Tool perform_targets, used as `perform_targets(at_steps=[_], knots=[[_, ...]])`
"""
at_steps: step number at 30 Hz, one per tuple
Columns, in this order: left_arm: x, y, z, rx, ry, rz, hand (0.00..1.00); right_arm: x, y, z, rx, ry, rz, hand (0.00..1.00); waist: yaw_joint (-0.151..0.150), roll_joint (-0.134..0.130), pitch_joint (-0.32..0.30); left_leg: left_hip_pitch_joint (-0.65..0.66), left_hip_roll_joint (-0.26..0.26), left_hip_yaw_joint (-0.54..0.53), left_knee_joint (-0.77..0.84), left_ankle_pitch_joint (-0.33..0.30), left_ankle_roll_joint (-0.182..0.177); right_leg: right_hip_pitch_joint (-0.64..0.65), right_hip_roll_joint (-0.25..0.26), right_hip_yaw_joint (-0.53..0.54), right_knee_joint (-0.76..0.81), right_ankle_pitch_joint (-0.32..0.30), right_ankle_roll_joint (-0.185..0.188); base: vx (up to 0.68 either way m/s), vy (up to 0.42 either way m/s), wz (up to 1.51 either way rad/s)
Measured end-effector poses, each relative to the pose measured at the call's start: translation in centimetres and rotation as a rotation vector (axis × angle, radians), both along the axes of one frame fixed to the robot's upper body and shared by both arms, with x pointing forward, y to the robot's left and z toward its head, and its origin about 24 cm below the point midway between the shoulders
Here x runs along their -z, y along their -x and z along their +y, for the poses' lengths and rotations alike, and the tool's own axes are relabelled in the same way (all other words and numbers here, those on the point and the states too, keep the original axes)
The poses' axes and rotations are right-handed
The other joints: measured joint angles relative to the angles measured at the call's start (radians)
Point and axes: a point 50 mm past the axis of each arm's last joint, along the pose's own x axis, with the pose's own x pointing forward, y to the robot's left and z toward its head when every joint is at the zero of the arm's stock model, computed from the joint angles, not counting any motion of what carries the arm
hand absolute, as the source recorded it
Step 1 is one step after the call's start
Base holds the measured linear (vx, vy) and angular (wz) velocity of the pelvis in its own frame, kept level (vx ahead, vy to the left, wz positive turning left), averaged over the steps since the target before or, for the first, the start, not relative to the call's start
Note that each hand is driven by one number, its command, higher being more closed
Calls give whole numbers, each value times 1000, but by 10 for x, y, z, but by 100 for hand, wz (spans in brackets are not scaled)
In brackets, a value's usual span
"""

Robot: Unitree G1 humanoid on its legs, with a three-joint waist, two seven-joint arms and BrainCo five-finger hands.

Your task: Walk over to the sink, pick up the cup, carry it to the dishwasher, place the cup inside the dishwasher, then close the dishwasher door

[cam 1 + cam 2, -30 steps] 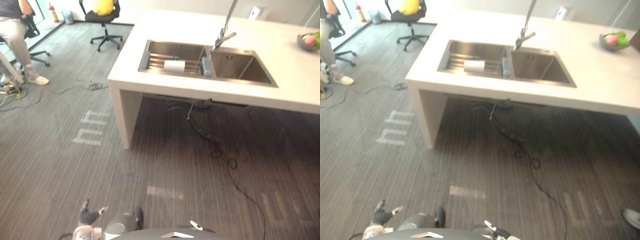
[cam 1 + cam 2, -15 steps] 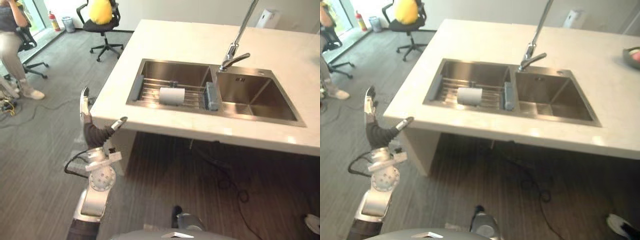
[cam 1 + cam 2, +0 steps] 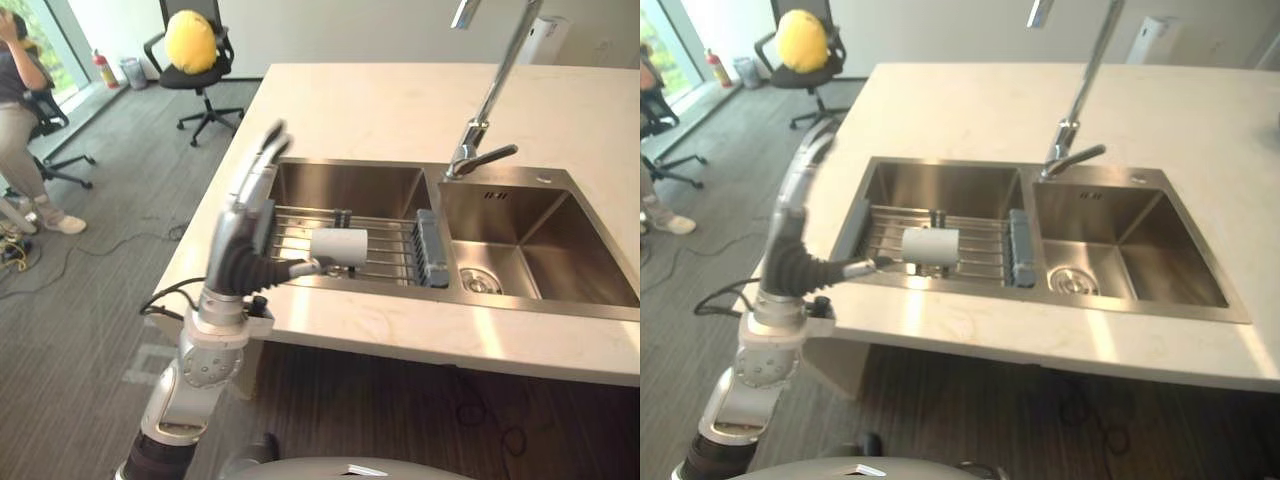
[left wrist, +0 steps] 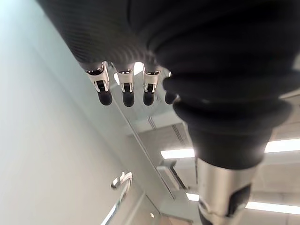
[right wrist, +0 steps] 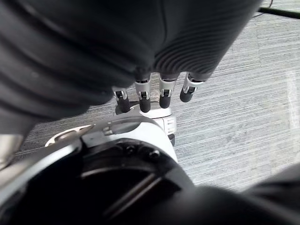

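Left eye view: cup (image 3: 338,246) on its side on rack (image 3: 390,250) in sink (image 3: 350,190), left basin; left hand (image 3: 245,215) just beside, fingers straight.
Right eye view: suggest lowering, then wrapping the cup's side.
Left wrist view: nothing held.
Right wrist view: right hand (image 5: 164,96) relaxed, empty, over floor (image 5: 243,108).

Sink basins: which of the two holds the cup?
The left basin: the white cup lies on its side on the wire rack there. The right basin shows just a drain.
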Motion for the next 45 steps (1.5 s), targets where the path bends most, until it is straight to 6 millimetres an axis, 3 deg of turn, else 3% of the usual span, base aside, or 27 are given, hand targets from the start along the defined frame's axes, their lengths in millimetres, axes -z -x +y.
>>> perform_targets(at_steps=[4,7,12,16,22,26,30,35,45], knots=[[4,3,-23,148,-129,55,0,0,-2,-1,16,21,-1,0,-13,1,-2,59,-8,47,-71,16,2,1,-10,43,7,-3,6,48,57,-37],[9,-6,-37,198,-215,109,0,0,-2,-2,31,29,1,0,-38,4,-8,91,-11,56,-138,44,2,-8,-9,53,10,-8,13,-22,27,-14],[38,-40,-49,185,-411,304,0,0,-4,-4,35,55,4,0,-64,-2,-12,116,-4,80,-140,46,1,-1,2,73,9,-5,21,-29,10,-13],[54,-76,-45,80,-532,443,0,0,-7,-4,23,73,-11,0,-95,-8,-13,120,-4,101,-141,46,0,-1,3,93,-13,9,24,-25,13,-14],[53,-109,-31,-41,-603,508,0,1,-12,3,18,66,-31,0,-131,-28,-20,121,-4,132,-141,39,-1,0,5,122,-45,39,29,7,18,-17],[51,-134,-11,-151,-708,565,0,2,-12,6,18,58,-34,0,-161,-43,-23,122,-5,157,-141,33,-2,-1,3,140,-64,53,34,25,14,-14],[39,-146,-2,-176,-815,608,0,2,-12,6,16,58,-32,0,-178,-43,-23,125,-5,165,-141,31,-5,-1,4,147,-67,54,34,22,-3,-6],[44,-158,10,-169,-1001,764,0,1,-12,6,21,58,-37,0,-205,-33,-20,130,-4,184,-141,26,-6,-2,5,160,-72,58,32,6,-1,-9],[38,-168,28,-135,-1049,960,0,0,-16,2,19,65,-58,0,-225,-7,-13,134,-4,192,-141,21,-9,-3,5,174,-76,59,33,3,2,-4]])
